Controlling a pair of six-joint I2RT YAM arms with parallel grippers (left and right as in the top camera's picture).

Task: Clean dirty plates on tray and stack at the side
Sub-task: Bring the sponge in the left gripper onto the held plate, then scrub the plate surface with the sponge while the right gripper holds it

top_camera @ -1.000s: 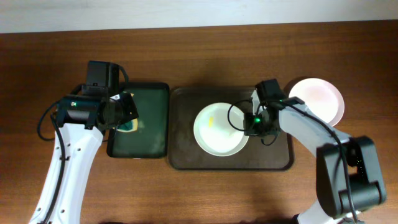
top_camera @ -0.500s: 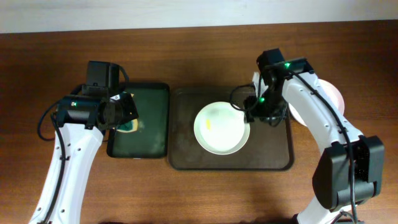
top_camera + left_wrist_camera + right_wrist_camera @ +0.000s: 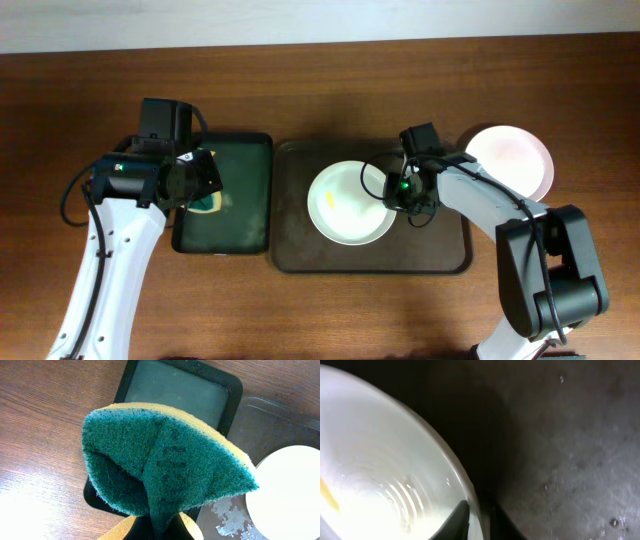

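Observation:
A white plate (image 3: 350,203) with a small yellow smear lies in the middle of the brown tray (image 3: 290,255). My right gripper (image 3: 392,195) sits at its right rim. In the right wrist view one finger is inside the plate (image 3: 380,460) and the other outside, and the right gripper (image 3: 479,510) is closing on the rim. A second white plate (image 3: 510,160) rests on the table to the right of the tray. Over the green tray, my left gripper (image 3: 205,185) is shut on a folded green and yellow sponge (image 3: 165,465).
The narrow dark green tray (image 3: 225,195) lies just left of the brown tray. The brown tray's floor (image 3: 230,515) shows pale wet patches near the plate's left edge. Bare wooden table surrounds both trays.
My right gripper rose from the plate toward the tray's back right, opened, then came back down onto the plate's right rim. The plate has shifted slightly left. The left arm has not moved.

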